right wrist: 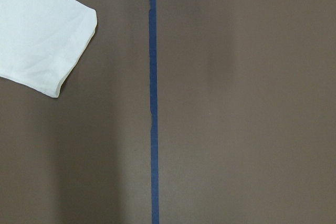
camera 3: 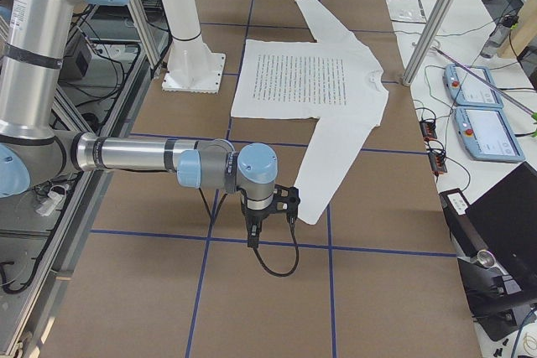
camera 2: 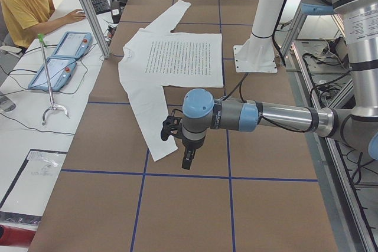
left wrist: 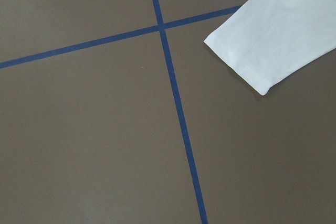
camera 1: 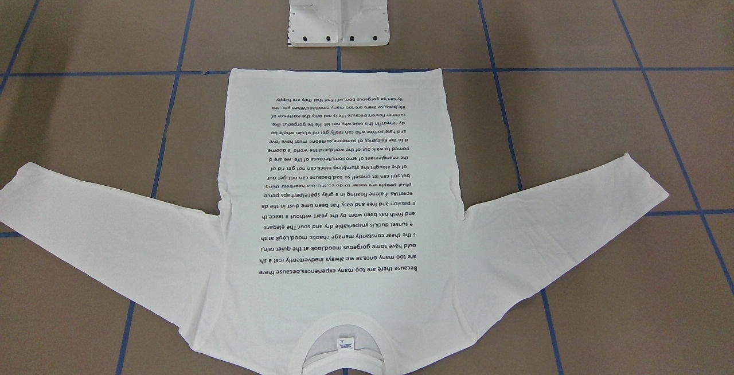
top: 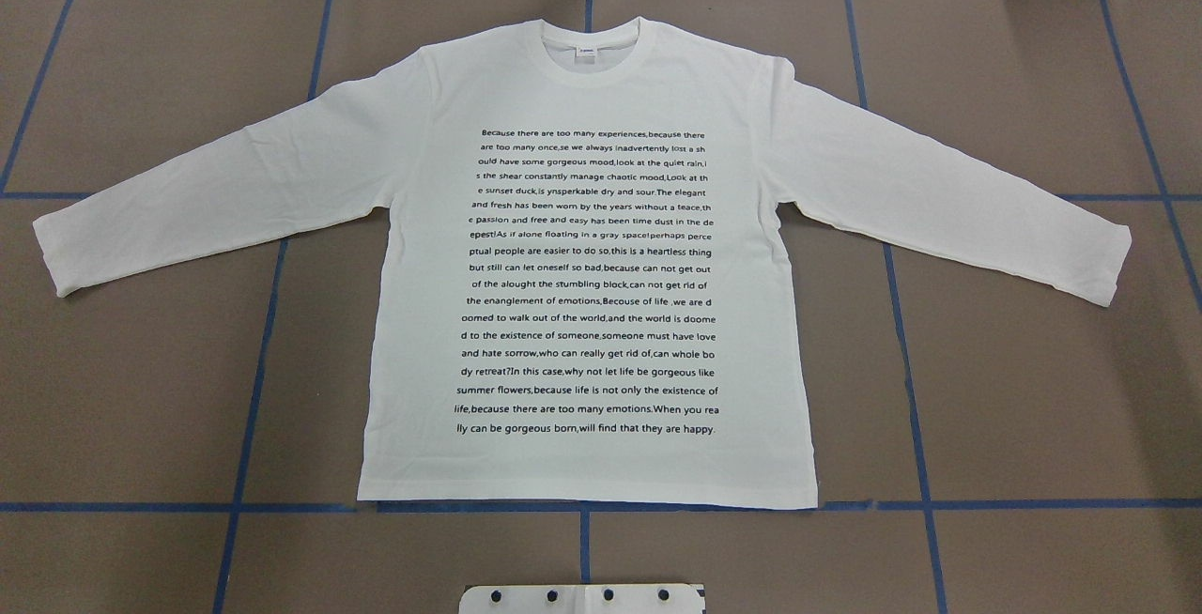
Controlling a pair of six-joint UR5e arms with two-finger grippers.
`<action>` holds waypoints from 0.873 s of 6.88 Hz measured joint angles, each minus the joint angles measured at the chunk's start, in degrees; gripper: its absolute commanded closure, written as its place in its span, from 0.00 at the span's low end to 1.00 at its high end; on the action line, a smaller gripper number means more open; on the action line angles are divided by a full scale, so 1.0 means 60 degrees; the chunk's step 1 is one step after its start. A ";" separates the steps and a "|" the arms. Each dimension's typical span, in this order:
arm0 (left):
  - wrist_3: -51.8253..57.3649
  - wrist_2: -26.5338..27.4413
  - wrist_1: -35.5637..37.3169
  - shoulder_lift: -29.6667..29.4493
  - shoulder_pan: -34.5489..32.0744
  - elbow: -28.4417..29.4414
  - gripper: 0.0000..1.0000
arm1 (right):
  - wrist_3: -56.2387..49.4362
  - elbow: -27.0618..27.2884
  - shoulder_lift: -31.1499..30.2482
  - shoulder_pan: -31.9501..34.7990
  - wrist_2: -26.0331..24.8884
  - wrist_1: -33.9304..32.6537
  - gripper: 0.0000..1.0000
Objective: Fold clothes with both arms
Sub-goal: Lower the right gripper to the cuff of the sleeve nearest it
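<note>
Brown table, gridded in blue tape: white long-sleeved T-shirt is being shown flat at overhead centre, print up, collar toward the top edge, sleeves spread. Left gripper and right gripper are being held near the cuffs; released or clenched cannot be told. Both cuffs are judged best pinched together and carried inward evenly. Neither gripper is being caught by its own wrist view.

White shirt on brown table, flat, print side up.
With collar at the near edge, hem toward the white pedestal, sleeves out to both sides.
</note>
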 measured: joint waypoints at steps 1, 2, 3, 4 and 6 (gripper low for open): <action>-0.0001 0.0000 0.0000 0.0000 0.0002 -0.0089 0.00 | 0.0002 0.0039 0.0001 0.0000 0.0000 0.0000 0.00; -0.0002 0.0000 0.0000 -0.0001 0.0000 -0.0306 0.00 | 0.0002 0.0110 0.0014 0.0000 0.0000 0.0004 0.00; -0.0005 0.0003 0.0000 -0.0001 -0.0001 -0.0583 0.00 | 0.0002 0.0165 0.0081 -0.0002 0.0015 0.0010 0.00; -0.0031 0.0004 -0.0003 -0.0102 0.0000 -0.0834 0.00 | 0.0012 0.0229 0.0281 -0.0008 0.0074 0.0068 0.00; -0.0102 -0.0028 -0.0129 -0.1230 -0.0004 -0.0865 0.00 | 0.0054 0.0179 0.0949 -0.0006 0.0167 0.1067 0.00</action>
